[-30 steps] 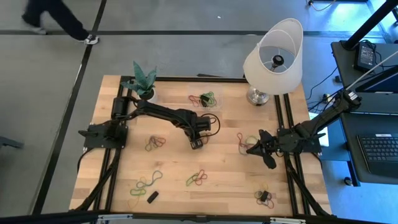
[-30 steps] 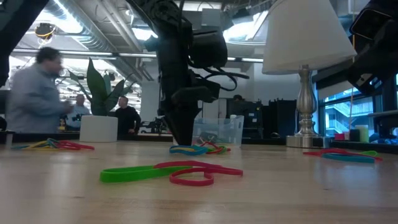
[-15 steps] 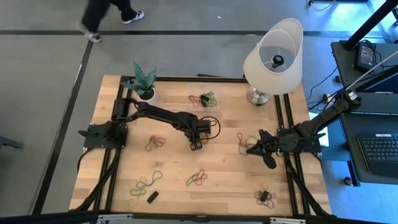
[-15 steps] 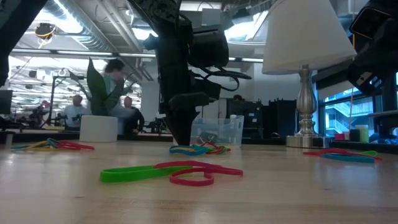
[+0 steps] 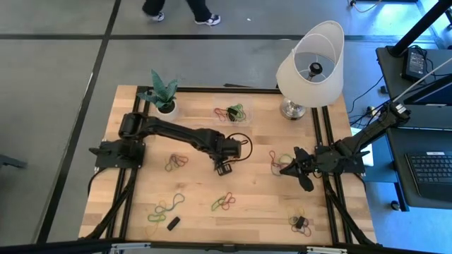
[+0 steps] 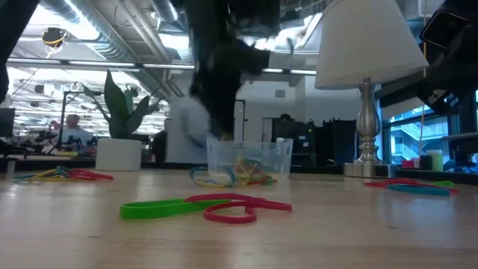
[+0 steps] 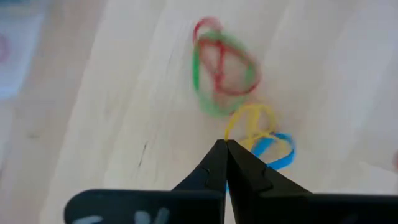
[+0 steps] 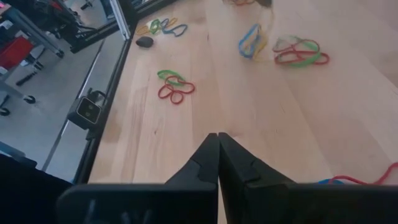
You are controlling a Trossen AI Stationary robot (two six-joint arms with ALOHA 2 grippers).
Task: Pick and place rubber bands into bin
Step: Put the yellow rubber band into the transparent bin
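My left gripper [image 5: 224,170] [image 7: 225,144] is over the middle of the table, shut on yellow and blue rubber bands [image 7: 258,134]. A green and red cluster [image 7: 221,65] lies just beyond it on the wood. More rubber band clusters [image 5: 176,162] [image 5: 166,207] [image 5: 301,223] lie scattered flat on the table. The clear bin [image 6: 284,157] [image 5: 220,116] stands near the far edge and holds some bands. My right gripper [image 5: 284,169] [image 8: 217,135] is shut and hovers over the table's right part, beside a red and blue cluster [image 5: 275,161]. My left gripper pinches the yellow and blue rubber bands between its shut fingertips, at the end of the yellow loop [image 7: 235,124], slanting down from above. The loops spread out past the tips [image 6: 220,177] close over the wood. I cannot tell whether they are lifted clear.
A lamp [image 5: 311,63] stands at the far right corner and a potted plant [image 5: 161,95] at the far left. A small black block [image 5: 173,223] lies near the near edge. Black rails run along both table sides. A person walks past beyond the far edge.
My left arm has swung, and its gripper has shifted slightly toward the near edge; in the low view it is blurred by motion. The yellow and blue bands under it have shifted with it, and the raised gripper now hides less of the bin behind. My right arm has kept still.
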